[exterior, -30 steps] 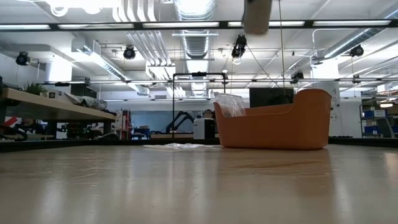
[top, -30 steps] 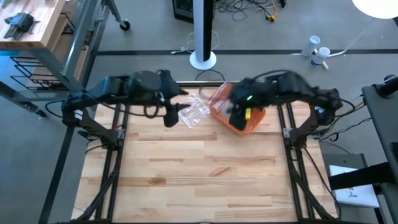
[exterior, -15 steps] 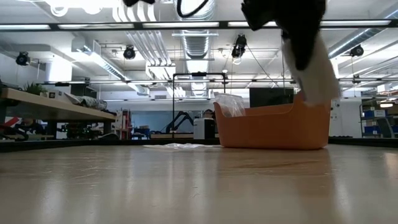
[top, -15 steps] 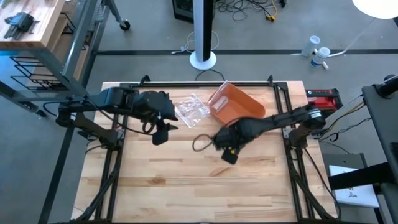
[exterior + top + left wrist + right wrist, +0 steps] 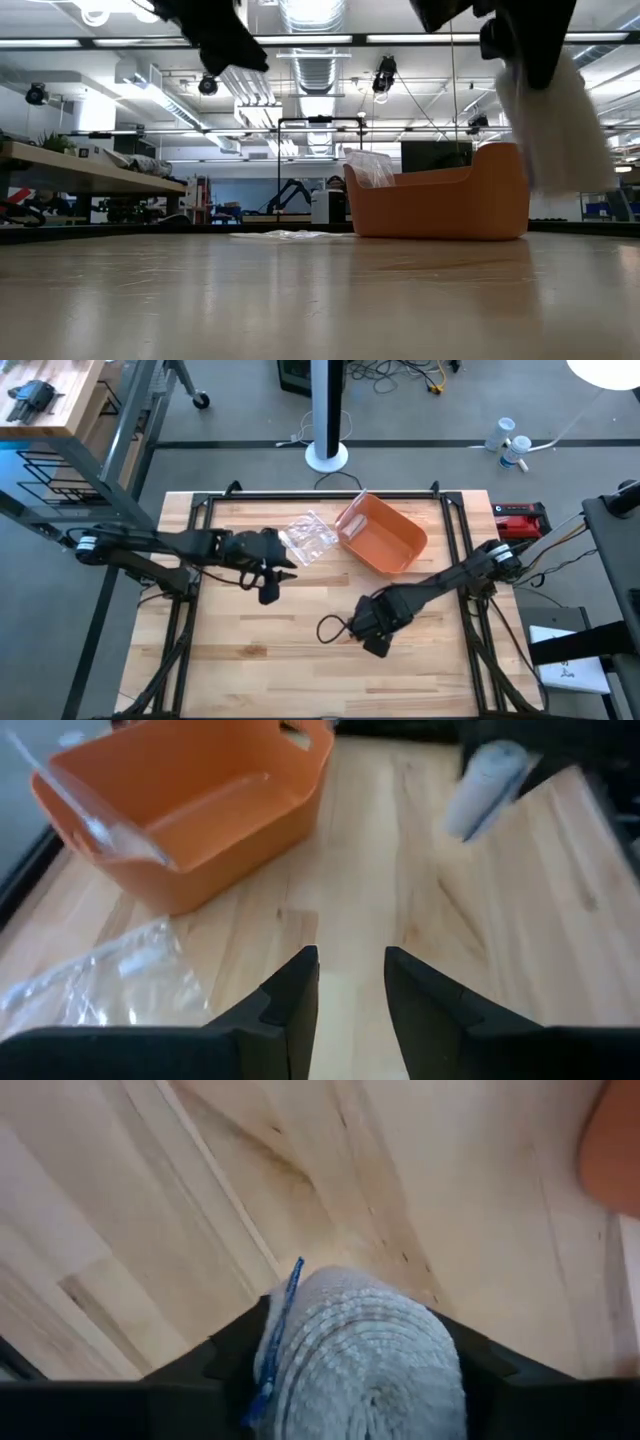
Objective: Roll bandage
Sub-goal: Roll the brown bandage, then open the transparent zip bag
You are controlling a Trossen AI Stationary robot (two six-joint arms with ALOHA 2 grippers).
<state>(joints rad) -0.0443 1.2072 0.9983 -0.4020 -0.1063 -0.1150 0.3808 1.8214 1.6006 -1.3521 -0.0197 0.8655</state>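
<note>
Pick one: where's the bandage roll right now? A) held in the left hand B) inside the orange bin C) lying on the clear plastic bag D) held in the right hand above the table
D: the white bandage roll sits between the fingers of the right hand, off the table in the low view; the orange bin stands behind.

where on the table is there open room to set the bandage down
Bare wood fills the near half of the table in the high view, plus the strip between the left gripper and the right gripper holding the bandage roll. It's crowded at the far edge: plastic bag beside orange bin.
</note>
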